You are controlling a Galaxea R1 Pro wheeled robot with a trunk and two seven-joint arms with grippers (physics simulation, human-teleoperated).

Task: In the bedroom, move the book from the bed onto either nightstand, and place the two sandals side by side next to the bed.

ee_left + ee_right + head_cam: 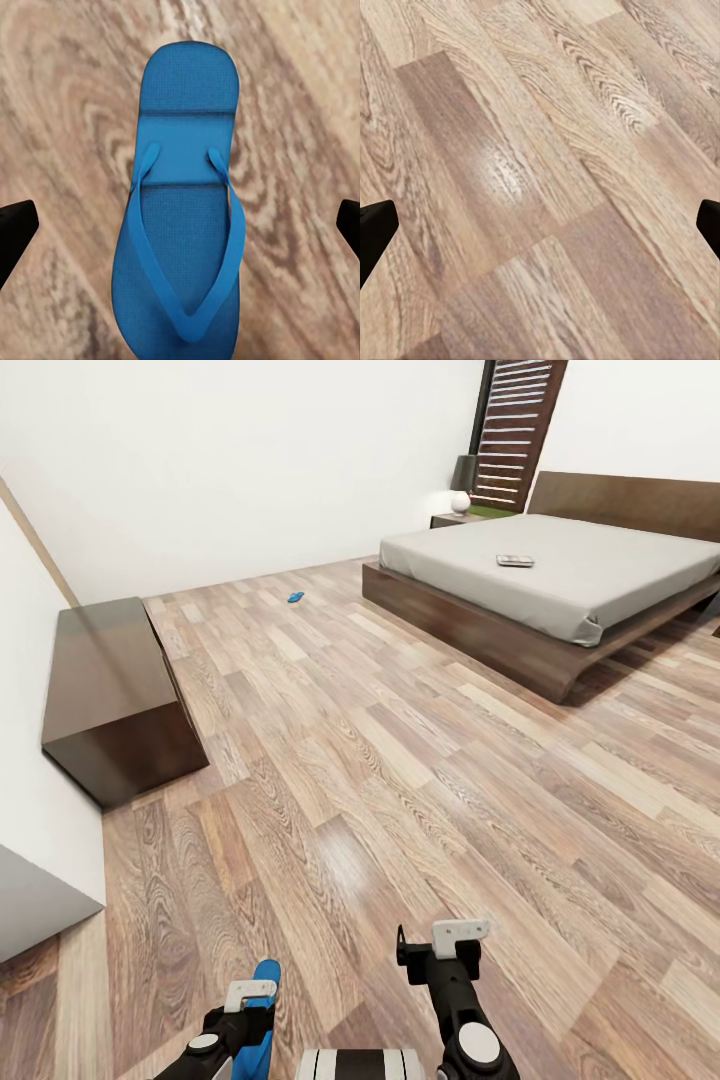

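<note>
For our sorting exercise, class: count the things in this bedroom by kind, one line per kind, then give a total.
Blue sandals: 2, one under the left arm, one far off on the floor
Book: 1, on the bed
Bed: 1
Nightstand: 1 beside the bed
Lamp: 1
Low dark cabinet: 1 by the wall
Total: 7

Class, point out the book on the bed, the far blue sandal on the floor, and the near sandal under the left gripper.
book (515, 561), head view, cover middle.
far sandal (295, 597), head view, sole.
near sandal (187, 97), left wrist view, heel.
</note>
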